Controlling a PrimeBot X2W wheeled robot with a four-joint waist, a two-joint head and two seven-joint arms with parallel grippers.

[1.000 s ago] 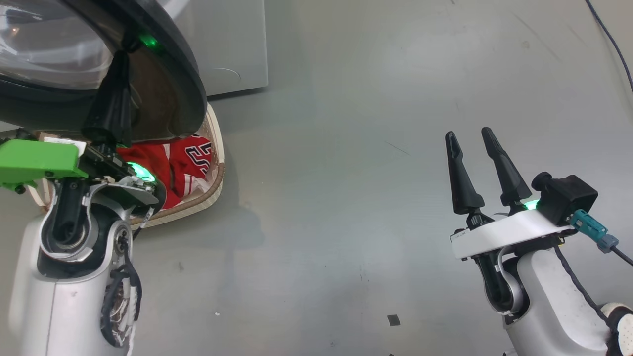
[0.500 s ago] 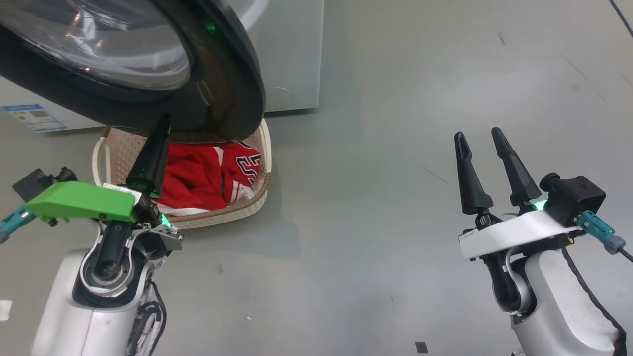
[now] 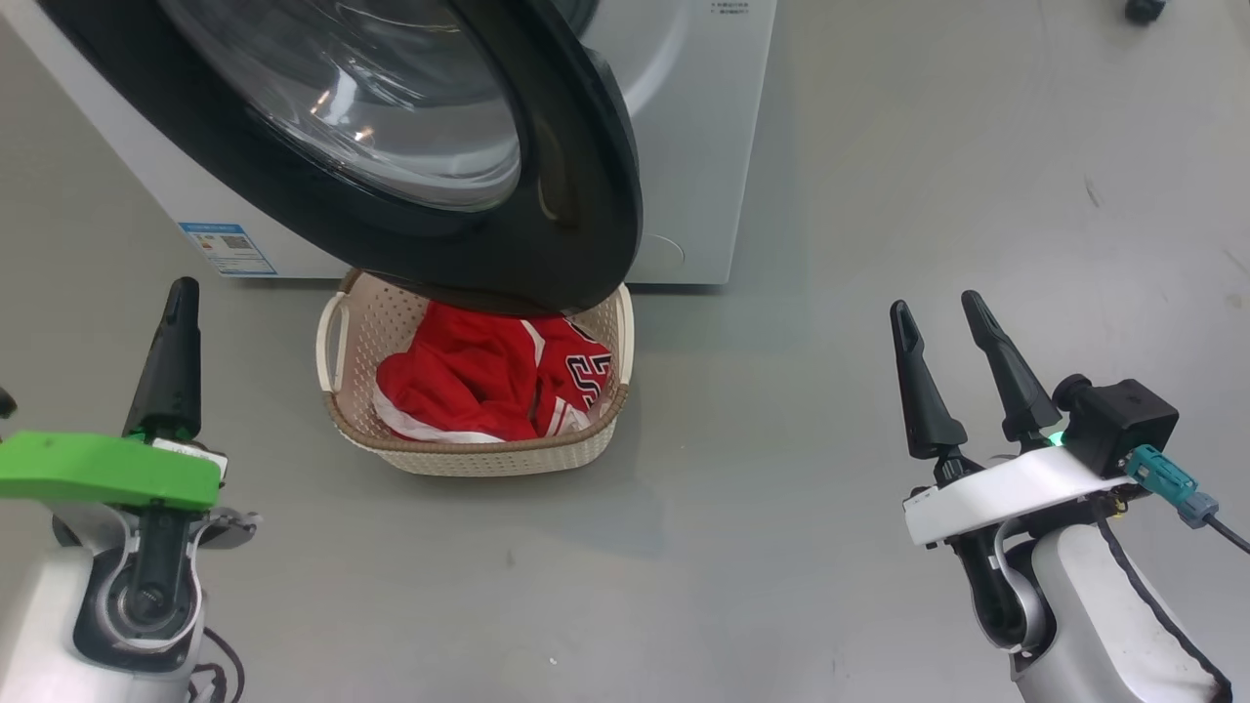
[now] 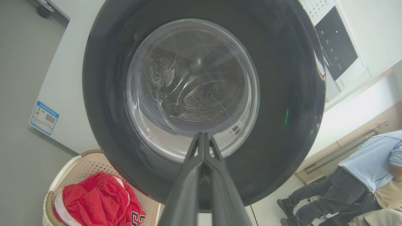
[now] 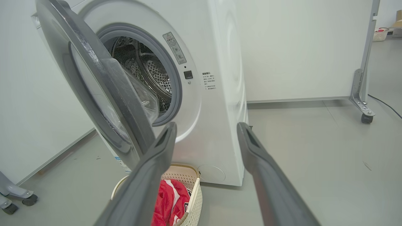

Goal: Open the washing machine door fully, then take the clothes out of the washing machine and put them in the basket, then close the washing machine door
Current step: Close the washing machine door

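Observation:
The washing machine door (image 3: 576, 195), with its black rim and bulging glass, hangs partly open over the basket (image 3: 479, 459). Red clothes (image 3: 469, 376) with a navy number lie in the cream basket, in front of the white washing machine (image 3: 703, 127). My left gripper (image 3: 182, 290) is shut on nothing at the lower left, apart from the door. In the left wrist view the left gripper (image 4: 203, 135) points at the door (image 4: 282, 78). My right gripper (image 3: 939, 310) stands open over bare floor. The right wrist view shows the right gripper (image 5: 205, 127), the steel drum (image 5: 147, 72) and the door (image 5: 103, 84) ajar.
A blue sticker (image 3: 227, 249) marks the washer's lower front. A person (image 4: 361, 169) stands beside the machine. A metal frame on a caster (image 5: 366, 117) is off to the right. Grey floor (image 3: 732, 488) stretches between my grippers.
The head camera has shifted, bringing more of the washer and the whole basket into view. My left gripper, earlier up against the door's rim, now sits lower left, away from it.

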